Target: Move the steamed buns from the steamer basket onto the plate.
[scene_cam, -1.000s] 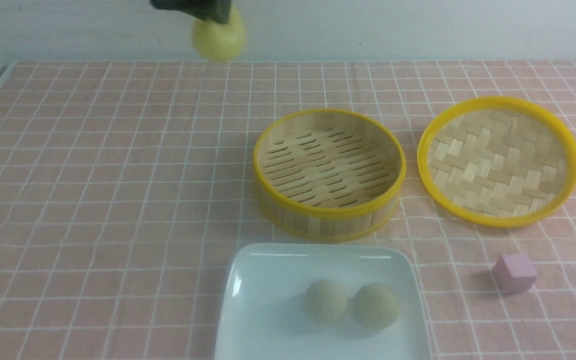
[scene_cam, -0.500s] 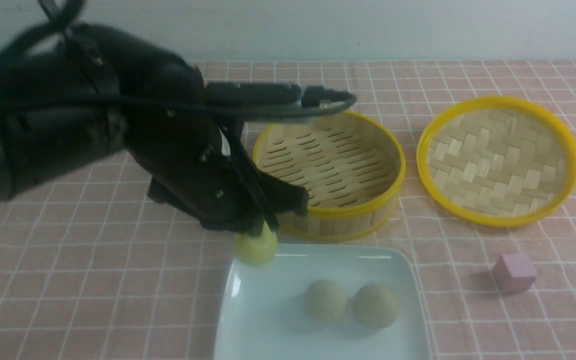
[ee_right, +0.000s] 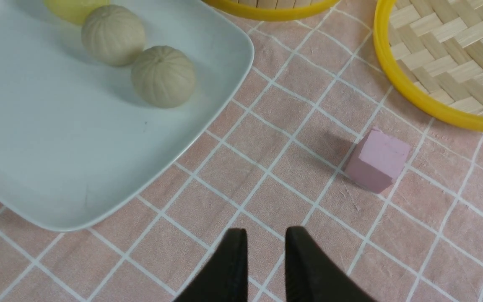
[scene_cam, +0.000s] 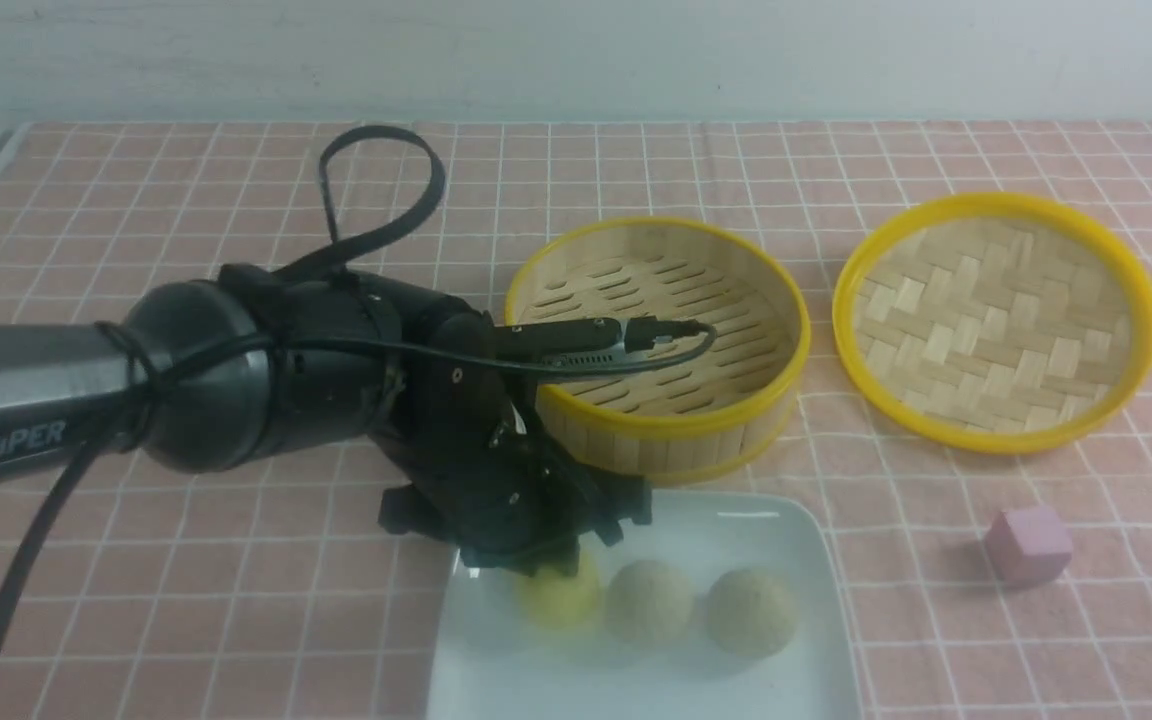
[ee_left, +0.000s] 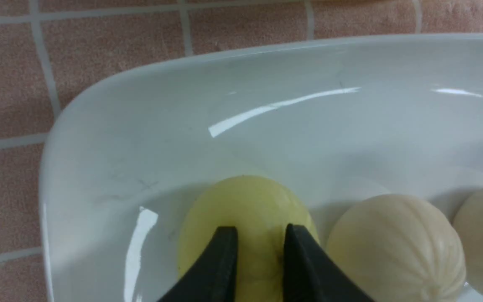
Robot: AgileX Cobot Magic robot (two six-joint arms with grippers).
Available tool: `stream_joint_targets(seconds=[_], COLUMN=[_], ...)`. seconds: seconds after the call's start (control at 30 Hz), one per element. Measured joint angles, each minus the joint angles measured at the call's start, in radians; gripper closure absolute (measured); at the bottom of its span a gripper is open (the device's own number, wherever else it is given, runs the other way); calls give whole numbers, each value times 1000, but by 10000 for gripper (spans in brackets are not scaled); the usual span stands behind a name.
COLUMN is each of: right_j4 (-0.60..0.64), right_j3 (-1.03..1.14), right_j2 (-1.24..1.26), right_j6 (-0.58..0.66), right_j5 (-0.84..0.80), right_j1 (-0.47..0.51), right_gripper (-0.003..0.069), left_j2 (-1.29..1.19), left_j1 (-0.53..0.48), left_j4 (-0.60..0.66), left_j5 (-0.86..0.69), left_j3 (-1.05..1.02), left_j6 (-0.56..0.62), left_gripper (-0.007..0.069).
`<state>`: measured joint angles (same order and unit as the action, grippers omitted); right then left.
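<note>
Now the left gripper (ee_left: 260, 230), jaws a little parted, rests over the yellow bun (ee_left: 241, 197), which lies between the rim of the plate (ee_left: 141, 105) and a beige bun (ee_left: 396, 243).

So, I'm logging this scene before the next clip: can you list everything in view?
Plate: one, white, nearest the robot.
Yellow bun: one, yellow, leftmost on plate.
Beige buns: two, pale beige, on plate beside it.
Steamer basket: one, bamboo, yellow rims, behind plate, empty.
Lid: one, woven, yellow-rimmed, right of basket.
Cube: one, pink, right of plate.
Tablecloth: one, pink, white grid.
Left pincer: one, black, over yellow bun.
Right pincer: one, black, open, above cloth near cube.
</note>
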<state>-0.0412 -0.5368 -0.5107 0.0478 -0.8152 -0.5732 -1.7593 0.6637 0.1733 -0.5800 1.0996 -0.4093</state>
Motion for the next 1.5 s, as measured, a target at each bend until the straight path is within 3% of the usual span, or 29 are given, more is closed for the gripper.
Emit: stream_joint_targets(seconds=[0.13, 0.27, 0.47, 0.57, 0.7, 0.9, 1.07, 1.5], right_j4=[0, -1, -21, -23, -7, 29, 29, 29], right_j3=[-4, -85, -225, -228, -171, 67, 152, 159], right_j2=[2, 33, 135, 214, 298, 342, 342, 342], right_j6=[0, -4, -48, -59, -96, -107, -107, -107], right_j5=[-12, -146, -305, -310, -216, 147, 335, 376], right_j1=[0, 0, 0, 0, 0, 0, 0, 0], right_gripper=[496, 531, 666, 673, 673, 671, 667, 661], left_j2=[2, 19, 36, 36, 36, 36, 36, 36], left_j1=[0, 0, 0, 0, 0, 0, 0, 0], left_j4=[2, 0, -1, -1, -1, -3, -3, -33], left_j5=[3, 2, 3, 3, 2, 2, 0, 3], left_j3=[0, 1, 1, 1, 1, 1, 1, 1], left_j6=[0, 0, 0, 0, 0, 0, 0, 0], left_gripper=[327, 221, 190, 189, 189, 189, 189, 189])
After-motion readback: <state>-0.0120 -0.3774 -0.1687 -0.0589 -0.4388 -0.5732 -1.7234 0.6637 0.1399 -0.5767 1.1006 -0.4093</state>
